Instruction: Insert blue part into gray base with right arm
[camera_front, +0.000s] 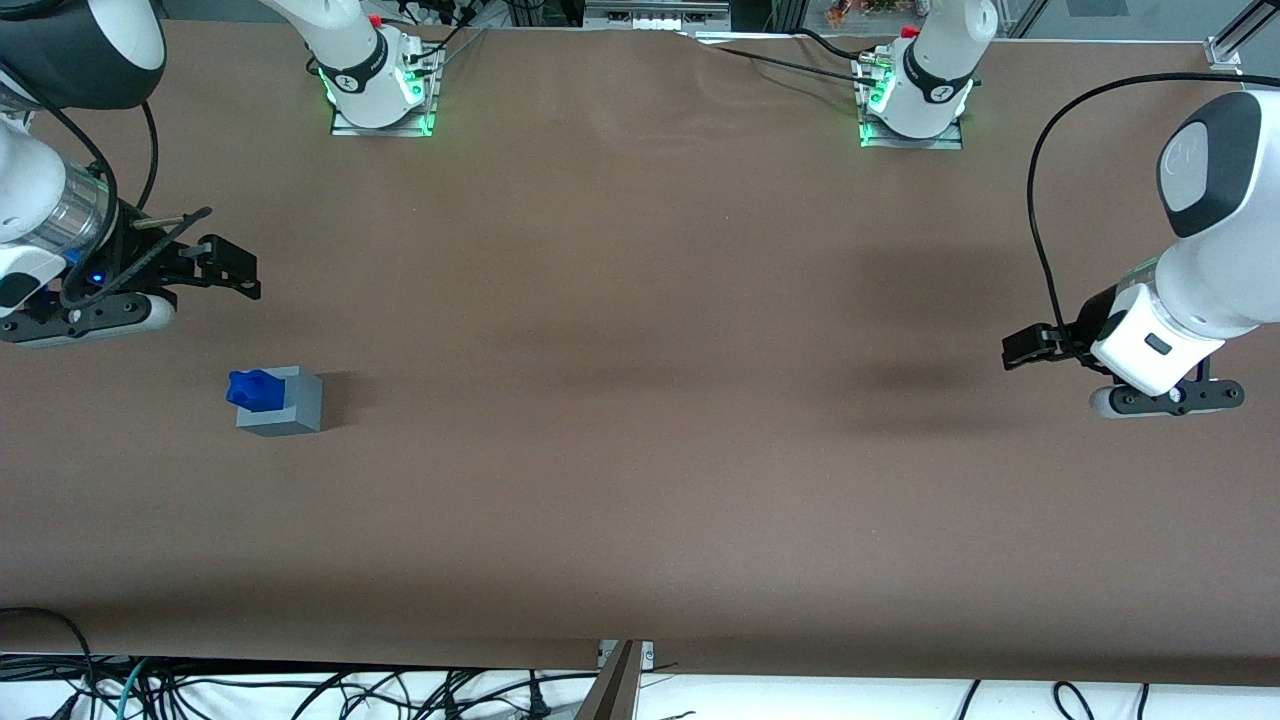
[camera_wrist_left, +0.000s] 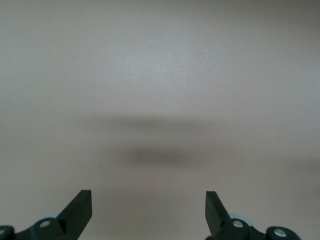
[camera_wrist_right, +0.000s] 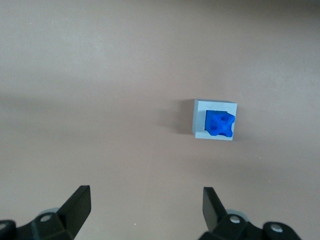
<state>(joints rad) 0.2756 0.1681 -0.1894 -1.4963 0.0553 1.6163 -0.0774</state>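
Blue part (camera_wrist_right: 219, 123) sits in gray base (camera_wrist_right: 214, 119), insertion looks done; gripper (camera_front: 232, 272) wide, empty, raised well apart.

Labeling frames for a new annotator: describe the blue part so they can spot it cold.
On the brown table, toward the working arm's end, sits one gray base, nearer the front camera than the open, empty gripper. The blue part sits in its top: the only bright-blue, knobby thing there.

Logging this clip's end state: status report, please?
Gripper open, empty, up off the table, farther from the front camera than the base. Blue part seated in gray base. Nothing in the way.
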